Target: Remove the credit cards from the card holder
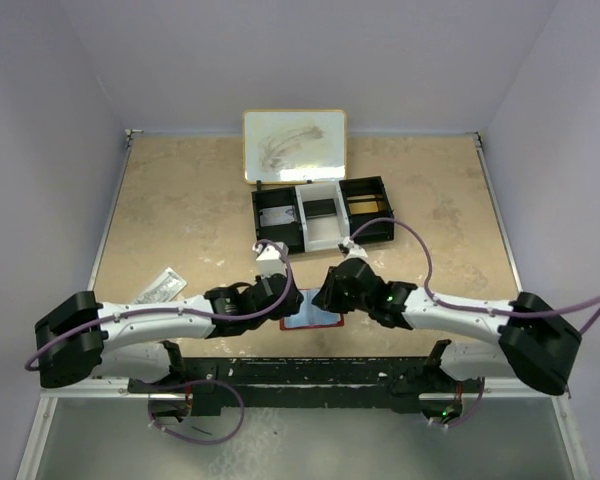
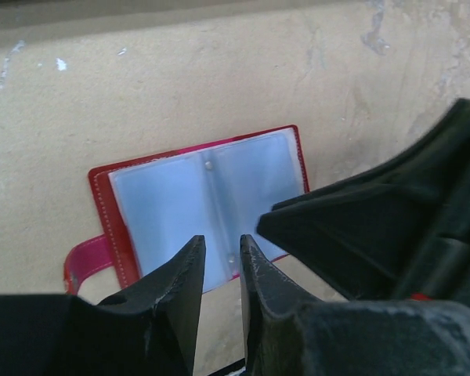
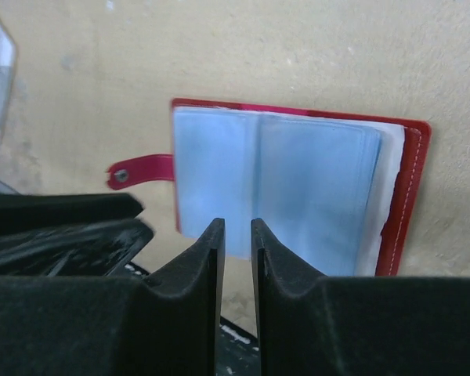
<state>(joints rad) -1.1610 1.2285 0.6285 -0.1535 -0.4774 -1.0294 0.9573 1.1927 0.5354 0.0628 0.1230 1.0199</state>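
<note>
The red card holder [image 1: 311,318] lies open and flat on the table near the front edge, between my two grippers. Its pale grey-blue plastic sleeves face up in the left wrist view [image 2: 204,200] and in the right wrist view [image 3: 298,176]. The red side tab [image 3: 141,168] sticks out sideways. I cannot tell whether there are cards in the sleeves. My left gripper [image 2: 222,244] hovers at the holder's near edge, jaws almost together and empty. My right gripper [image 3: 236,227] does the same from the other side. In the top view the left gripper [image 1: 285,292] and the right gripper [image 1: 330,290] nearly meet.
A long black three-compartment tray [image 1: 276,238] with a white middle stands behind the holder. A small whiteboard [image 1: 294,145] lies at the back. A clear packet [image 1: 160,287] lies at the left. The right gripper's body [image 2: 376,227] crowds the left wrist view.
</note>
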